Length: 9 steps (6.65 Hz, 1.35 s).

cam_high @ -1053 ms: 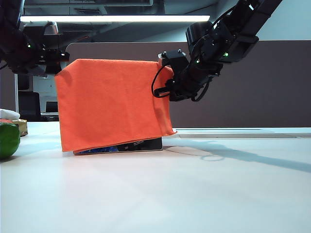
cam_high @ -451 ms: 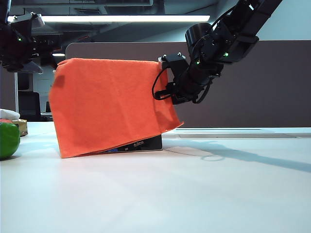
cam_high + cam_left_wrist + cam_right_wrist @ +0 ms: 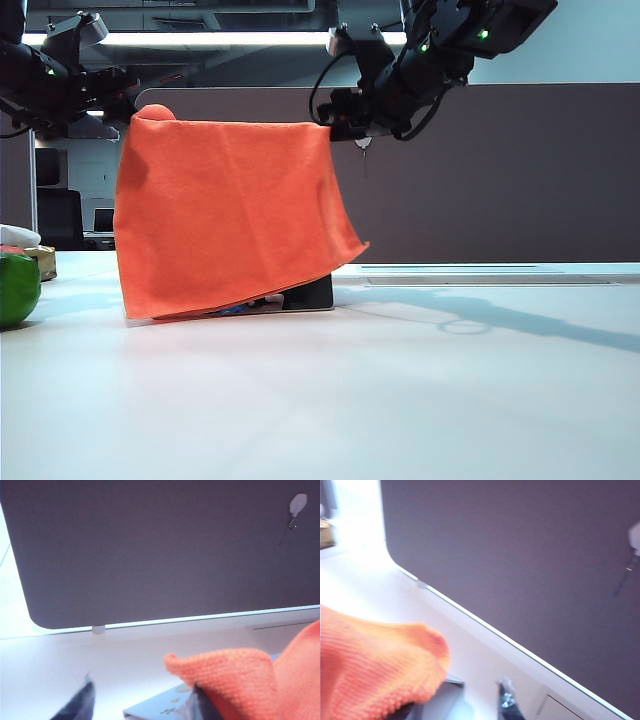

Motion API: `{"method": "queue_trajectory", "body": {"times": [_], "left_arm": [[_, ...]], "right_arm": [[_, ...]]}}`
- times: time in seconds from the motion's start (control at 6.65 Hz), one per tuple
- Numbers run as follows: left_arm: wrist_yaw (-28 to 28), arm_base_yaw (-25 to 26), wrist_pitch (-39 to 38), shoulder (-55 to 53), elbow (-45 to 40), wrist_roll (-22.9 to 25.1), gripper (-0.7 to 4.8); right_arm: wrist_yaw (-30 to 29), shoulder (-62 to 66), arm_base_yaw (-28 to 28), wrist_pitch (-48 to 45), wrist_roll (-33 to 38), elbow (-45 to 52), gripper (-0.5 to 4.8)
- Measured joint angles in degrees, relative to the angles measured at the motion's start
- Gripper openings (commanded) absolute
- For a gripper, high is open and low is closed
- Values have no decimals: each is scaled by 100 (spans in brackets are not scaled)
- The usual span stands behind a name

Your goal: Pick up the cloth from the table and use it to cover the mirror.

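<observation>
Draping over the mirror, the cloth hanging near the table's far left edge, hiding all but 1 lower corner. Hovering spread beside each top corner, left gripper and right gripper gripping nothing, probably letting fabric settle.

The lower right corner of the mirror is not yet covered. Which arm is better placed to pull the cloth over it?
Probably the right: its claw is above that side of the cloth, while the left claw is at the far corner.
</observation>
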State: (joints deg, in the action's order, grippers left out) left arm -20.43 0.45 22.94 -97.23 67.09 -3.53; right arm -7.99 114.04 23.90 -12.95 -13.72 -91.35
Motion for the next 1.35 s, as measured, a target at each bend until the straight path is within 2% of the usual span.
{"method": "queue_trajectory", "body": {"times": [0.15,0.3,0.45,0.6,1.05,1.2,1.35], "left_arm": [[2,-17,-2,-2,0,0,247],[-2,-31,-4,0,0,0,247],[-2,-33,-7,0,0,0,247],[-2,-74,-4,0,0,0,247],[-2,-74,-7,0,0,0,247],[-2,-74,-7,0,0,0,247],[-2,-74,-4,0,0,-42,247]], "right_arm": [[-192,2,-2,122,20,2,225],[-577,2,-20,223,20,2,178],[-769,2,-20,262,22,2,74],[-824,2,-4,306,22,2,3],[-750,2,-2,306,20,2,-1],[-540,2,-4,306,-4,2,-1],[-55,2,-170,439,-162,2,-1]]}}
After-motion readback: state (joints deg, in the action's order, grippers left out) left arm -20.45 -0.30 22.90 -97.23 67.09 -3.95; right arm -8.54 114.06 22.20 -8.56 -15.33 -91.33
